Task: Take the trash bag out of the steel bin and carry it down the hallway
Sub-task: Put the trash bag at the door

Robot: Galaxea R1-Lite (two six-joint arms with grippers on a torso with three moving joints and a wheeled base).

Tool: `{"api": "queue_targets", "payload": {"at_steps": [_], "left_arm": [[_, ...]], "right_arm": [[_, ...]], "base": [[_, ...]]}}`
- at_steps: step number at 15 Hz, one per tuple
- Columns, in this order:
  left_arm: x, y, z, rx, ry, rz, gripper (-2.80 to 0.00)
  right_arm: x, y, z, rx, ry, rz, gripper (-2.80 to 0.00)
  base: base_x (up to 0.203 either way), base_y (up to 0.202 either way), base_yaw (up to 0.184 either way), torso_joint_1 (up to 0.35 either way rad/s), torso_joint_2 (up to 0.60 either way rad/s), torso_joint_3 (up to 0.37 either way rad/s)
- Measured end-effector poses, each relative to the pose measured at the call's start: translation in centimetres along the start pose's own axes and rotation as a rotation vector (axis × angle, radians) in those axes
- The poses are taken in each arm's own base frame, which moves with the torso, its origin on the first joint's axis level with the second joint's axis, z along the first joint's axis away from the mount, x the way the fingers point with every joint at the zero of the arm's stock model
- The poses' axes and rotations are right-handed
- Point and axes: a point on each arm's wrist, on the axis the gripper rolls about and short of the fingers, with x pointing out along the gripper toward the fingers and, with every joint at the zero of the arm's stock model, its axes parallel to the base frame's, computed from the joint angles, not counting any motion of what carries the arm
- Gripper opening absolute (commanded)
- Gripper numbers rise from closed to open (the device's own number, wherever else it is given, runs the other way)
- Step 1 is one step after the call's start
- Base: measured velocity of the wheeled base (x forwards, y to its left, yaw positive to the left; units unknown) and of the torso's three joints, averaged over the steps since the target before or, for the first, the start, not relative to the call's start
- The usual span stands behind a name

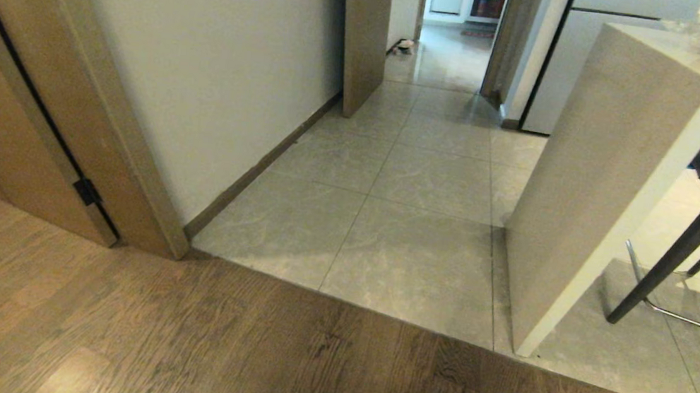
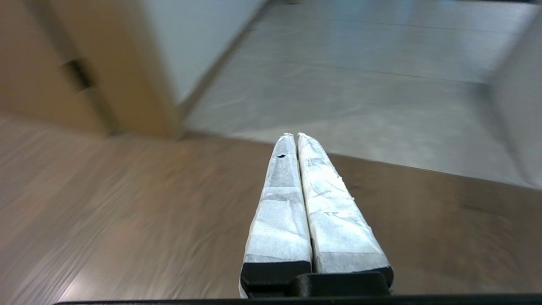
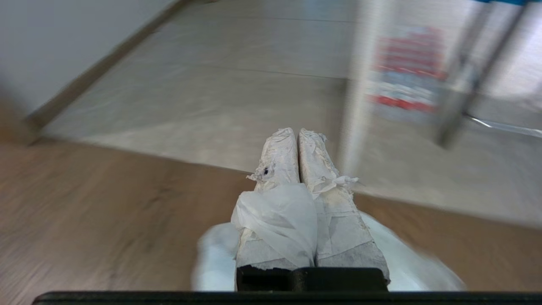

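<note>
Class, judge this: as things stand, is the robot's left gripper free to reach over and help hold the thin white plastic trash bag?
Probably yes. The left gripper is shut on nothing, over the wood-plank floor. The thin white plastic trash bag is pinched in the right gripper. Nothing visibly blocks the way.

Ahead of us the grey marble-look tiled hallway [image 1: 410, 227] runs open between the off-white wall with its brown baseboard [image 1: 221, 71] on our left and the beige stone-faced counter end panel [image 1: 598, 180] on our right. Farther along, a brown wooden door jamb [image 1: 364, 39] juts from the left wall and narrows the passage. A black-legged stool with a steel footrest [image 1: 693, 252] crowds the space beyond the panel. The dark wood-plank floor [image 1: 185, 340] nearest us lies open.
</note>
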Motion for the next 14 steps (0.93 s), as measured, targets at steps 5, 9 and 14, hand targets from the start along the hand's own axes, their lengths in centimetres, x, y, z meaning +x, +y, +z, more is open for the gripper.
{"api": "queue_targets", "payload": {"at_steps": [5, 9, 14], "left_arm": [[0.0, 0.0, 0.0, 0.0, 0.0, 0.0, -2.8], [0.0, 0.0, -0.01, 0.0, 0.001, 0.0, -2.8], [0.0, 0.0, 0.01, 0.002, -0.001, 0.0, -2.8]], "right_arm": [[0.0, 0.0, 0.0, 0.0, 0.0, 0.0, -2.8], [0.0, 0.0, 0.0, -0.001, 0.0, 0.0, -2.8], [0.0, 0.0, 0.0, 0.0, 0.0, 0.0, -2.8]], "base": [[-0.003, 0.014, -0.145, 0.001, 0.0, 0.001], [0.0, 0.0, 0.0, 0.0, 0.0, 0.0], [0.0, 0.0, 0.0, 0.0, 0.0, 0.0]]}}
